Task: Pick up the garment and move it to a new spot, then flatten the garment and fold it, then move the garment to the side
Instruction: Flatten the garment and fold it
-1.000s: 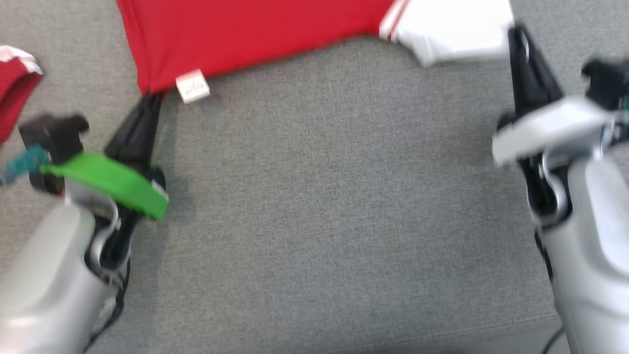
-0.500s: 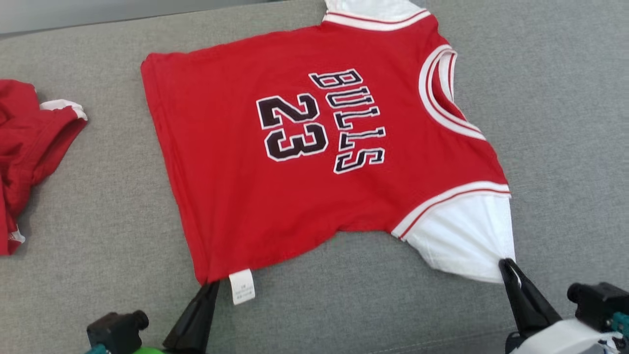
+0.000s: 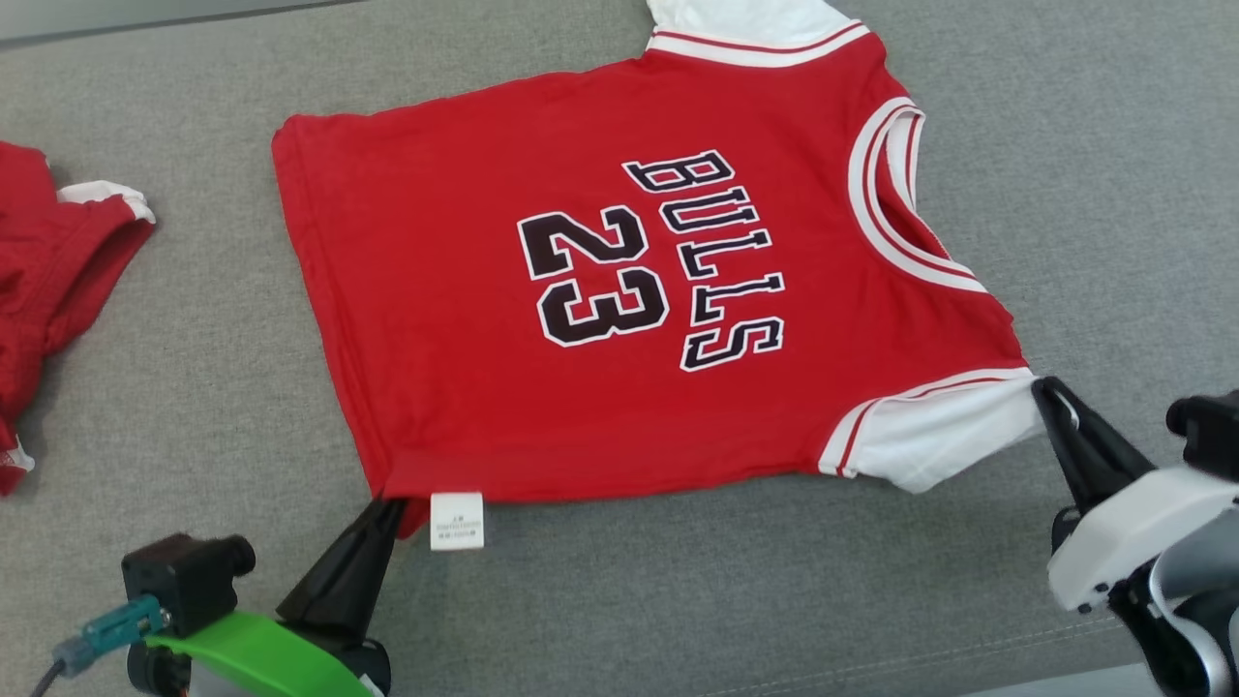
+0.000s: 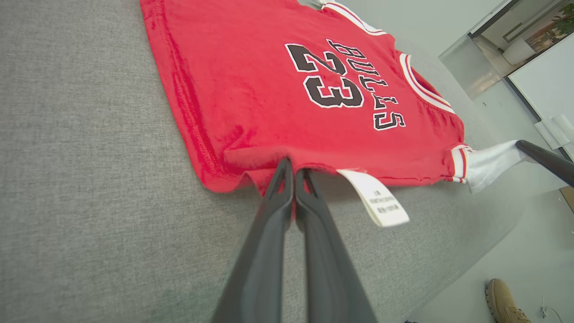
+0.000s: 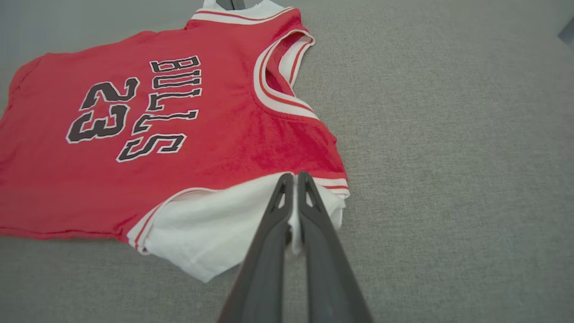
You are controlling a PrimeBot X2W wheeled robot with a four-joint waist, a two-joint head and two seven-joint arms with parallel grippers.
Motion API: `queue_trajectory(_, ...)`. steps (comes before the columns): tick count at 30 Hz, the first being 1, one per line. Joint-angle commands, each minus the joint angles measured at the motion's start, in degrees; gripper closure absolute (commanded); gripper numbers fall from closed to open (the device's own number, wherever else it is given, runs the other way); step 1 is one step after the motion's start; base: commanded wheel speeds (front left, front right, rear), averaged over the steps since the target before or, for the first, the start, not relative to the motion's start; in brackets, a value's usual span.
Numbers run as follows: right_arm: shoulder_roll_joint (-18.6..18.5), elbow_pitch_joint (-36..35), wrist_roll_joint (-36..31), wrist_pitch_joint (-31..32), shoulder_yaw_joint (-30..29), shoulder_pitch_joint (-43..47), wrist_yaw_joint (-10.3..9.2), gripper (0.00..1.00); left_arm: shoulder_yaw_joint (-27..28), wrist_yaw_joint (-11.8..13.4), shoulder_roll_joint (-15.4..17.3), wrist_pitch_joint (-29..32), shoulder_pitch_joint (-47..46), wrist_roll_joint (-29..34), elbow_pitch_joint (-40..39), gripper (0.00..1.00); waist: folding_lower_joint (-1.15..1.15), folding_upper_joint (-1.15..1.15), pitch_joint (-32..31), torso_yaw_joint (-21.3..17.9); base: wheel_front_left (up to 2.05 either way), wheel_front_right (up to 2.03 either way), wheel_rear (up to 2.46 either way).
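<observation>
First, from the head view: a red jersey (image 3: 600, 290) printed "BULLS 23" is spread face up on a grey cloth-covered worktop (image 3: 678, 600), collar to the right. Its near hem corner, beside a white care label (image 3: 456, 520), is pinched by the left end effector (image 3: 385, 505), which is fully closed. The near white sleeve (image 3: 929, 440) is pinched by the right end effector (image 3: 1045, 389), likewise closed. Another red garment (image 3: 48, 271) is bunched at the left, well apart.

From the left wrist view, a small pucker of hem is seen clamped between the closed fingers. At the right the worktop's edge drops to the floor (image 4: 529, 251), where a shoe (image 4: 502, 298) is seen.

From the right wrist view, white sleeve cloth is trapped between the closed fingers, and bare worktop is seen to the right.

Flattening is judged to be nearly done, as the cloth lies almost smooth. Folding is called for next: the held near edge would need to be lifted and carried toward the far edge, both corners kept level. Ample room is left at the right, less at the left.
</observation>
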Motion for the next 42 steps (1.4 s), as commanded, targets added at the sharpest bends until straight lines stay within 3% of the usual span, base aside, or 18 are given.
queue_trajectory(1,-1.11,0.20,0.05,1.24,0.32,-2.31,-0.09,1.00,0.56,0.01,0.41,0.87,-2.18,-0.49,-0.45,1.00,0.00,0.00,1.21,1.23,0.00,0.00,0.00)
queue_trajectory(12,-7.27,5.20,1.05,9.86,5.14,-22.54,-0.09,1.00,0.86,-0.14,-1.04,10.63,-14.21,-4.31,3.17,1.00,0.00,0.00,4.51,3.59,0.00,0.00,0.00)
queue_trajectory(22,-7.82,16.29,-0.41,4.77,10.14,-33.42,-0.09,1.00,-1.09,-1.15,-3.51,13.58,-20.95,-3.18,11.21,1.00,0.00,0.00,5.31,4.86,0.00,0.00,0.00)
queue_trajectory(23,-7.48,17.55,-0.79,3.46,10.02,-34.06,-0.09,0.82,-1.14,-1.18,-3.72,13.55,-21.04,-3.32,11.80,0.76,0.00,0.00,5.19,4.96,0.00,0.00,0.00)
queue_trajectory(24,-7.38,18.45,-1.21,2.50,10.21,-34.37,-0.09,0.40,-1.25,-1.28,-3.90,13.45,-21.07,-3.33,12.29,0.67,0.00,0.00,5.06,5.06,0.00,0.00,0.00)
queue_trajectory(25,-7.15,19.36,-1.34,1.75,10.26,-34.45,-0.09,0.00,-1.32,-1.16,-4.02,13.30,-20.98,-3.30,12.84,0.00,0.00,0.00,4.91,5.16,0.00,0.00,0.00)
queue_trajectory(32,-5.69,18.22,-0.67,-3.89,6.17,-29.04,-0.09,0.00,1.20,1.07,-4.70,7.47,-15.60,-3.46,13.39,0.00,0.00,0.00,3.23,4.79,0.00,0.00,0.00)
queue_trajectory(42,-6.02,11.49,-0.61,-0.76,-0.64,-14.50,-0.09,0.00,-1.55,3.08,-8.23,4.13,-10.52,-2.17,11.33,0.00,0.00,0.00,5.14,3.58,0.00,0.00,0.00)
